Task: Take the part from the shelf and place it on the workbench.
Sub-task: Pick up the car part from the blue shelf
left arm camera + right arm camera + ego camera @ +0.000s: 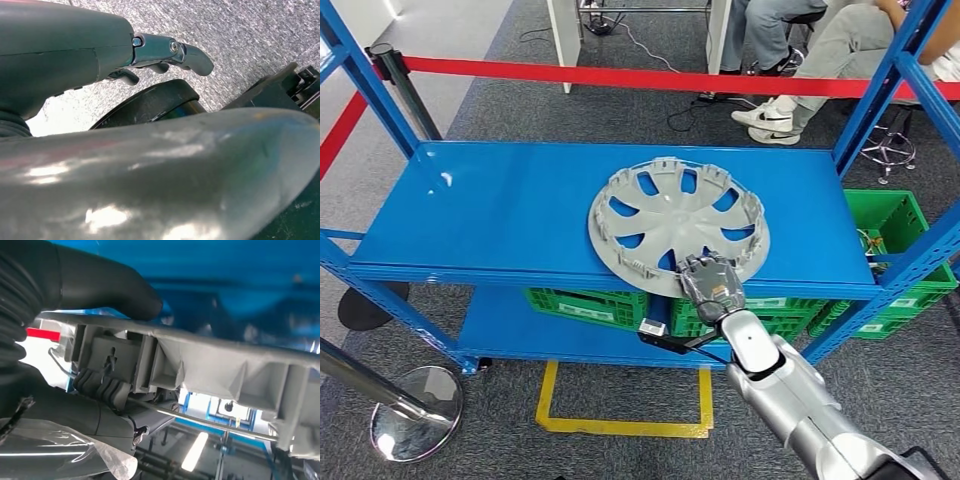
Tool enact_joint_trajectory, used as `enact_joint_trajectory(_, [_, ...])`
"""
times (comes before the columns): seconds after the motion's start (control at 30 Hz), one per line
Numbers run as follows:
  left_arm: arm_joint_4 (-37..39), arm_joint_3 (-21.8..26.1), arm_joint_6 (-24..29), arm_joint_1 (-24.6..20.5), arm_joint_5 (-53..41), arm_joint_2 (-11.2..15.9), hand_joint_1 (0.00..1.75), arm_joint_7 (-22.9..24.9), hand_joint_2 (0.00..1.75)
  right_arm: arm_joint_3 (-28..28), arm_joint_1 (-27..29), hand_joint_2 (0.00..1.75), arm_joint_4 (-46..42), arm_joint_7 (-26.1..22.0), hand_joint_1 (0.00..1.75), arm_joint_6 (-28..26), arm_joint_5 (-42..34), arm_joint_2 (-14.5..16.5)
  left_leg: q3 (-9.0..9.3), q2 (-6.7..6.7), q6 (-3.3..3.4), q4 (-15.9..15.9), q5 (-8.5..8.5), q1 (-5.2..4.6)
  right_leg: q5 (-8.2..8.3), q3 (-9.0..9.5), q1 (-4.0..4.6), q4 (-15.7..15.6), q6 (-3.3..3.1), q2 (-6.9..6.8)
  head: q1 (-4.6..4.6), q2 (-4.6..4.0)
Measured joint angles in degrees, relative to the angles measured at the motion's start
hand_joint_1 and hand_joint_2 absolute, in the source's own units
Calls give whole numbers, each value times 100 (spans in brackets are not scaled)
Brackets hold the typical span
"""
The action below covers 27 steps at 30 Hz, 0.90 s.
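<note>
The part is a grey plastic wheel cover (675, 222) with curved spokes, lying on the blue shelf (509, 210) with its near edge over the shelf's front lip. My right hand (711, 285) grips that near edge. In the right wrist view the thick thumb (109, 287) lies on one side of the wheel cover's rim (226, 365) and the darker fingers (100, 385) press the other side, so the rim is pinched between them. My left hand (166, 55) hangs over grey carpet with its fingers apart and nothing in it.
Green crates (584, 305) stand on the lower shelf, and another green crate (893, 225) sits at the right. Blue uprights (882, 90) frame the shelf. A red barrier tape (622, 75) runs behind, with chrome posts (414, 405) at the left. People sit beyond it (810, 50).
</note>
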Motion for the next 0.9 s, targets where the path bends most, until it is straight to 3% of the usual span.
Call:
enact_joint_trajectory(0.43, [0,2,243,22,-27,3,0,-147,0,-184,662,175,-1865,-143,175,-792,150,-54,-26,0,0,0,0,0,0,-26,0,0,0,2,0,0])
enact_joint_trajectory(0.57, [0,2,400,34,-72,1,0,-185,175,-236,787,175,-2519,-193,175,-1137,403,-59,-27,0,0,0,0,0,0,-28,0,0,0,3,-1,0])
enact_joint_trajectory(0.9, [0,-3,511,35,-201,-2,0,-143,175,-250,853,175,-3552,-330,175,-1466,652,-109,-27,0,0,0,0,0,0,-27,0,0,0,3,0,0])
